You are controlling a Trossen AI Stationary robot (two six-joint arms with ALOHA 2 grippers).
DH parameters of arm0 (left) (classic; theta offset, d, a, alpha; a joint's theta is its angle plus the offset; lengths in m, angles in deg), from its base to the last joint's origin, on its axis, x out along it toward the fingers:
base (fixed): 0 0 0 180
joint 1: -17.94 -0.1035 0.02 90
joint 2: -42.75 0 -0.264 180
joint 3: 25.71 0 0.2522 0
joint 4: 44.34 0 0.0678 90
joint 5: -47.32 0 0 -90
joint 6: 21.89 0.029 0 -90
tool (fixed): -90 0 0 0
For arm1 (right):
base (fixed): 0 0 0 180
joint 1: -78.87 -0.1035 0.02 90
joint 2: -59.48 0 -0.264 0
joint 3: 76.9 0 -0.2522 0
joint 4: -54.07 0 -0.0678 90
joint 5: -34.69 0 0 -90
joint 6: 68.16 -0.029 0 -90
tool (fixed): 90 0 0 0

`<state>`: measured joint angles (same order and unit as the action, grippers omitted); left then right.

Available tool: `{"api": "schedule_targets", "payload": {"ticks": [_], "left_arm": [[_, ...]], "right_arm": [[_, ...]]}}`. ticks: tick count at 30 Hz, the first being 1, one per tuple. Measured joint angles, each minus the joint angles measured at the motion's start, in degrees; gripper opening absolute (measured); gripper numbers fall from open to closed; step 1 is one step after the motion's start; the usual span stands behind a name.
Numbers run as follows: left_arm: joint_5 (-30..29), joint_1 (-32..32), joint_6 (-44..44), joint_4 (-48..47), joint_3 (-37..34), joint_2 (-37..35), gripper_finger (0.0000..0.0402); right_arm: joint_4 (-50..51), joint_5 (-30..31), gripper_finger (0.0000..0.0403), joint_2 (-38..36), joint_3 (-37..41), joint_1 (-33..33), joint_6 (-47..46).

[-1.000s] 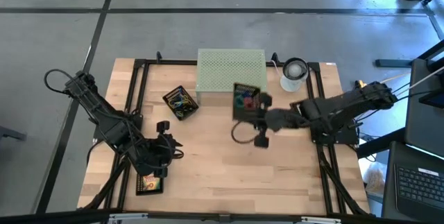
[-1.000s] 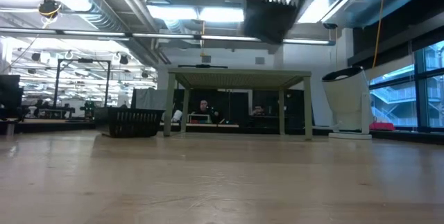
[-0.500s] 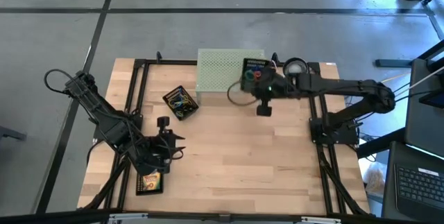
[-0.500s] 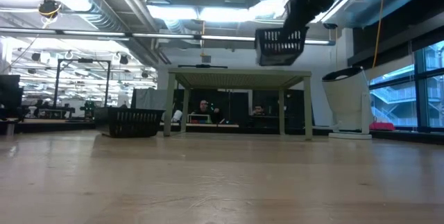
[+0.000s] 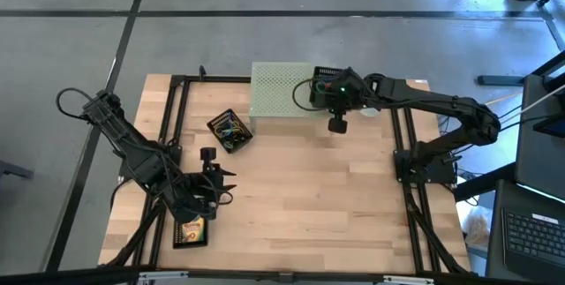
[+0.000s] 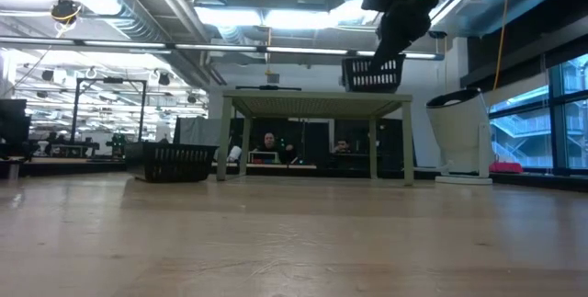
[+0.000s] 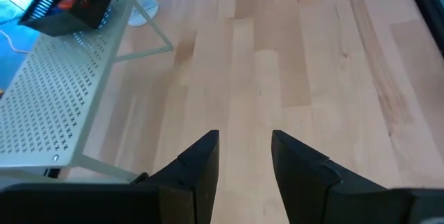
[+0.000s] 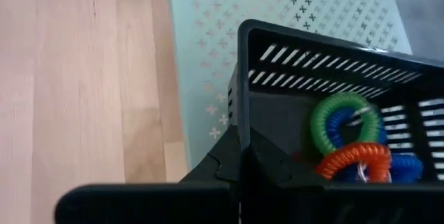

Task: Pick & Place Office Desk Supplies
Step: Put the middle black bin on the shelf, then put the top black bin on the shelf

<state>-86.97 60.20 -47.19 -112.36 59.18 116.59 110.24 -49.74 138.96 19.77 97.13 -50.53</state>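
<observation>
Above the pale green riser (image 5: 281, 91), the right gripper (image 8: 243, 156) is clamped on a black tray's (image 8: 305, 106) wall.

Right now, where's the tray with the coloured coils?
High view: the black mesh tray hangs in the right claw, above the right end of the green riser.
</observation>
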Motion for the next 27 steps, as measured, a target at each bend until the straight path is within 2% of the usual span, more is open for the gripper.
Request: {"api": "schedule_targets", "payload": {"ticks": [8, 16, 22, 27], "left_arm": [[0.52, 0.0, 0.01, 0.01, 0.0, 0.01, 0.0126], [0.67, 0.0, 0.02, 0.0, 0.0, 0.0, 0.0126], [0.66, 0.0, 0.11, 0.0, 0.0, 0.0, 0.0126], [0.66, 0.0, 0.08, 0.0, 0.0, 0.02, 0.0126]], "right_arm": [[-0.29, -0.06, 0.0009, 2.5, -0.01, 1.74, 1.18], [-0.39, 3.04, 0.0036, 2.65, -0.03, 1.83, 1.0], [-0.39, 3.0, 0.0075, 2.64, -0.03, 1.79, 0.91], [-0.41, 4.28, 0.0126, 2.63, -0.03, 1.77, -0.52]]}}
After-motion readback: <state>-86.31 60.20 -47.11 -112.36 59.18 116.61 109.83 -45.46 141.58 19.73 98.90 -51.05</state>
